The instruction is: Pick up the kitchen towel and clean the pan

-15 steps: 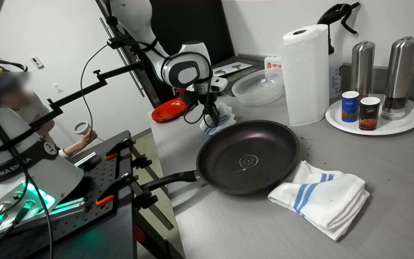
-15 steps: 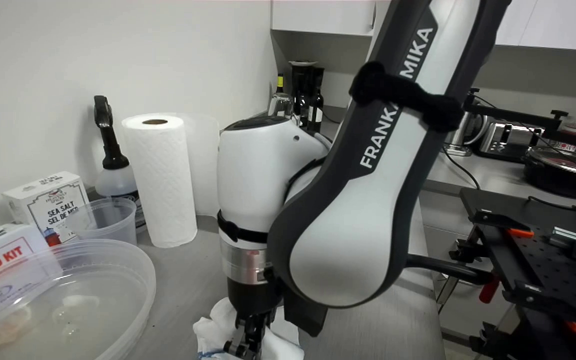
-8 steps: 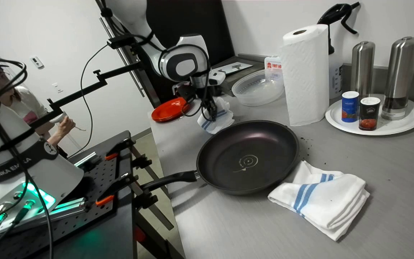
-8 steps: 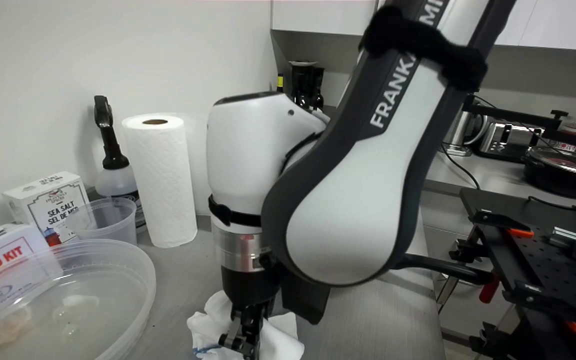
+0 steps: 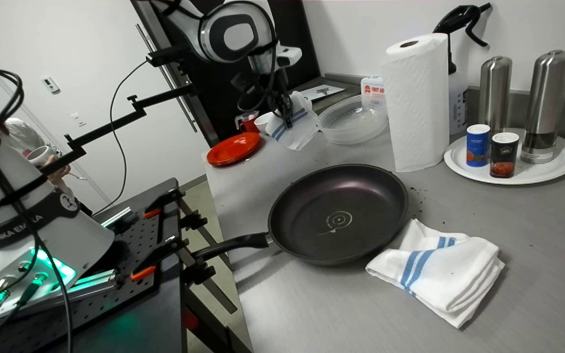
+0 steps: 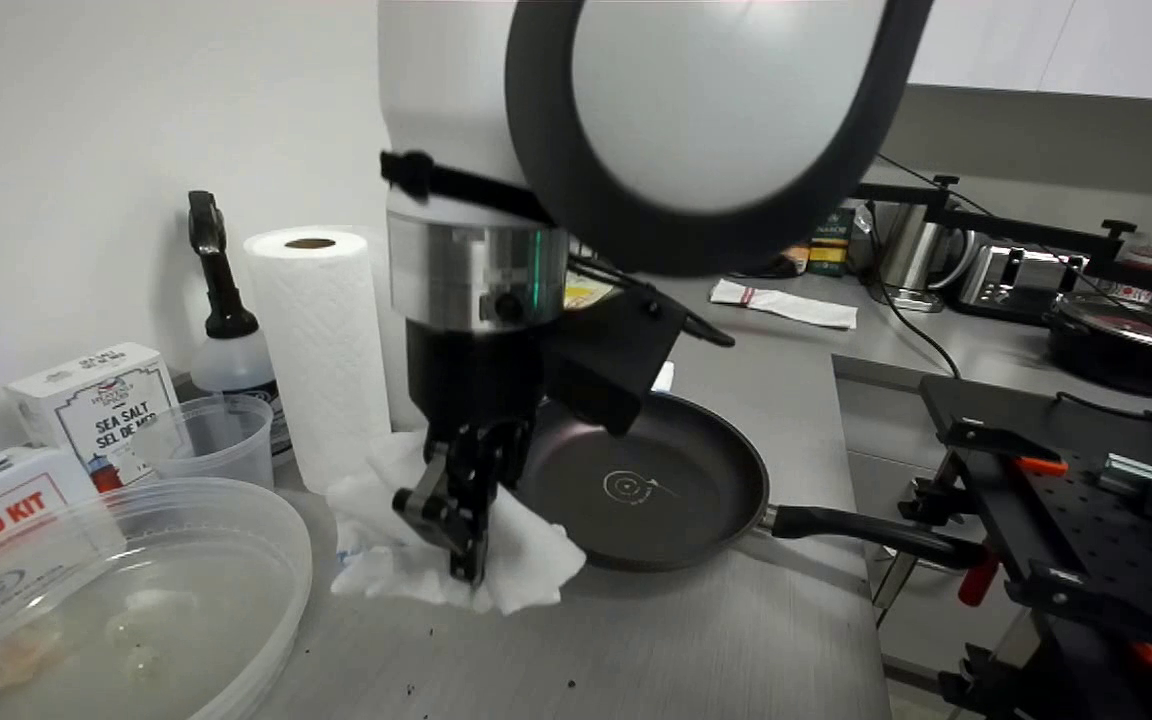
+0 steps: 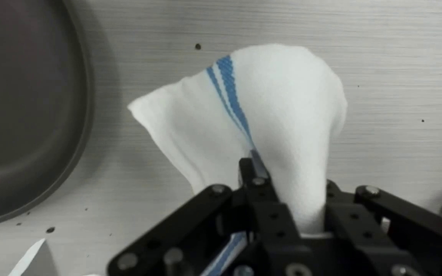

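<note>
A white kitchen towel with blue stripes (image 5: 302, 131) hangs from my gripper (image 5: 286, 116), above the counter behind the pan. The towel also shows in an exterior view (image 6: 526, 560) and the wrist view (image 7: 294, 92). In the wrist view my gripper (image 7: 292, 172) has the bunched cloth between its fingers; the right fingertip is mostly hidden by it. The dark frying pan (image 5: 341, 215) sits on the counter with its black handle over the edge. In the wrist view the pan (image 7: 21, 107) is to the left of the towel, apart from it. Its inside has no towel in it.
A second folded striped towel (image 5: 439, 274) lies against the pan. A paper towel roll (image 5: 417, 108), a clear plastic tub (image 5: 351, 122), red plates (image 5: 233, 149) and a white plate (image 5: 552, 169) with shakers and mills stand around. Dark crumbs (image 7: 50, 230) lie on the counter.
My gripper has risen with the towel in it, lifting the cloth off the counter. The pan and the folded towel have not moved.
</note>
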`<state>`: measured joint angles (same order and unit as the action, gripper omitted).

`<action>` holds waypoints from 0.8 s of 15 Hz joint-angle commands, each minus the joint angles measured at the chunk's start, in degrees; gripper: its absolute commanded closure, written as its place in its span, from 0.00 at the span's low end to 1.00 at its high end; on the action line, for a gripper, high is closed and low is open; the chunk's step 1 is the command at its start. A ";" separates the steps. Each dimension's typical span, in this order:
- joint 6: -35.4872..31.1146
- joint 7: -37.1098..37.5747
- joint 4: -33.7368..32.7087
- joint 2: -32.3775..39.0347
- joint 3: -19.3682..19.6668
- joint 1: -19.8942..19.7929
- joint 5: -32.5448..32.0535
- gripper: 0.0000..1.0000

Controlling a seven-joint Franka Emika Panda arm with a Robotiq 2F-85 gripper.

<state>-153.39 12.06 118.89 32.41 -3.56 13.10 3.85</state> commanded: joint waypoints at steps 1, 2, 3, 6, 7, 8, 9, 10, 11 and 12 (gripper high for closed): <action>3.40 -0.29 4.45 -8.67 1.86 -1.29 -2.00 0.96; 4.21 -0.66 5.16 -10.31 2.18 -2.12 -2.24 0.96; 5.40 -1.54 5.84 -12.02 2.20 -3.59 -1.75 0.96; 9.31 -3.63 6.85 -15.64 2.41 -7.40 -0.39 0.96; 10.93 -4.73 6.88 -16.43 2.33 -8.87 0.30 0.96; 12.16 -5.40 6.87 -17.02 2.44 -10.01 0.72 0.96; 13.32 -6.08 6.80 -17.41 2.55 -11.04 1.08 0.96; 14.42 -6.81 6.70 -17.68 2.53 -11.96 1.59 0.96; 15.05 -7.12 6.64 -17.79 2.76 -12.73 1.78 0.96; 15.91 -7.65 6.50 -17.85 2.82 -13.46 2.30 0.96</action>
<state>-140.23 6.64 124.52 16.37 -0.87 1.12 4.08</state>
